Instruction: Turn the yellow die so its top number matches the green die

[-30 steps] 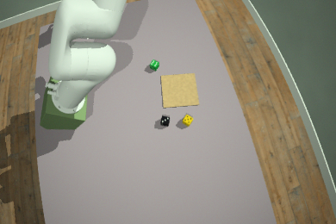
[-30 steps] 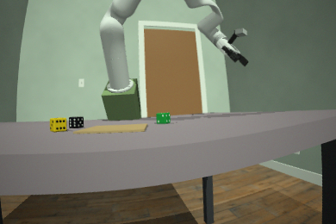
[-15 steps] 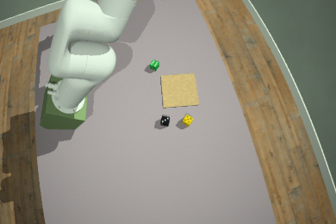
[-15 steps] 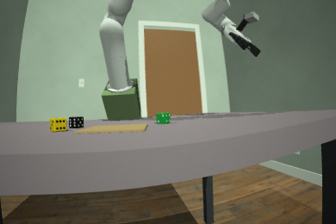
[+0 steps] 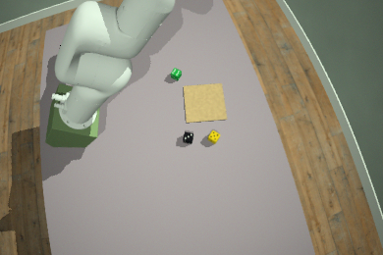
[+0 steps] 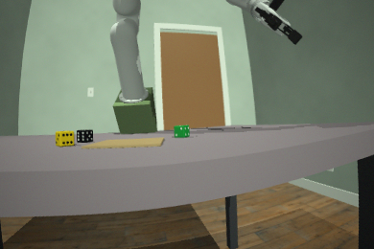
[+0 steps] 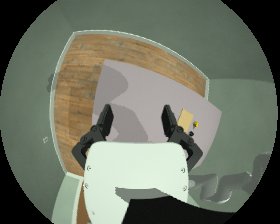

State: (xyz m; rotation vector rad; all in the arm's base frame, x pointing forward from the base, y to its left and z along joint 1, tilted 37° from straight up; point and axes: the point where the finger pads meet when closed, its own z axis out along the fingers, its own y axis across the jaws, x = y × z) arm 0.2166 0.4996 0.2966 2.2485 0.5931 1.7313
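The yellow die (image 5: 213,136) (image 6: 64,138) (image 7: 196,124) lies on the table, off the mat, with several pips on top, apparently five. The tan mat (image 5: 204,103) (image 6: 125,144) (image 7: 185,119) lies flat and bears nothing. The green die (image 5: 176,74) (image 6: 181,131) lies beyond the mat's other side; its top number is too small to read surely, and I cannot make it out in the wrist view. The black die (image 5: 188,137) (image 6: 84,136) (image 7: 191,133) lies beside the yellow one, apart from it. My gripper (image 6: 294,37) (image 7: 137,110) is open and empty, high above the table and far from the dice.
The arm stands on a green base block (image 5: 74,132) (image 6: 135,118) at one edge of the grey table (image 5: 162,194) (image 6: 216,161). The arm's upper links hang over the table's far part in the top view. Walls surround the table, with wooden floor below.
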